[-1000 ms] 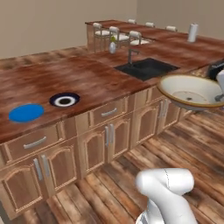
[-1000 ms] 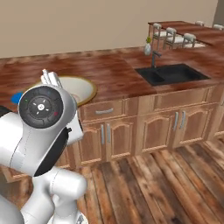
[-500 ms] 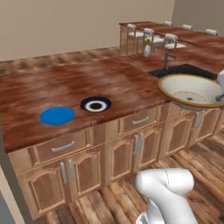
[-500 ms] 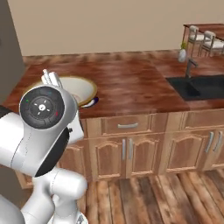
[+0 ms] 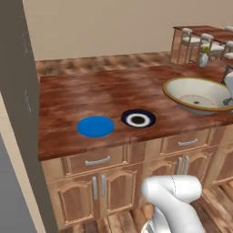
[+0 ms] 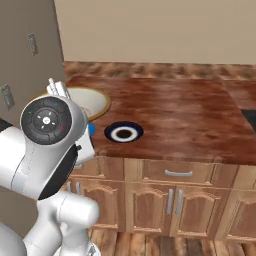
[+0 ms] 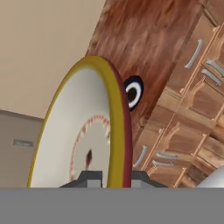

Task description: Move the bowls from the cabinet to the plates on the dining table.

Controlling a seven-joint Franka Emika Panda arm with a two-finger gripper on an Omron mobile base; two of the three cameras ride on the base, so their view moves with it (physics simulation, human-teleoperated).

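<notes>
From the left base view, the cream bowl (image 5: 198, 94) hangs at the right, level and rim-up above the counter (image 5: 82, 98), with nothing in it but a faint mark on its whitish floor. It is carried high, probably so it clears the wood on the way across. The blue plate (image 5: 95, 126) and the ringed plate (image 5: 138, 119) lie flat near the front edge, just beside each other, both bare. The bowl is right of the ringed plate and not yet over either.

From the right base view, the arm's big joint hides much of the bowl (image 6: 90, 102); only its golden rim and pale inside peek out behind it. The ringed plate (image 6: 123, 133) sits just to its right.

In the hand view, the gripper (image 7: 110, 178) has its jaws pinched narrowly on the bowl's rim (image 7: 114, 131), one fingertip on each side of the wall, so the bowl stands edge-on. The ringed plate (image 7: 133, 92) shows past it.
</notes>
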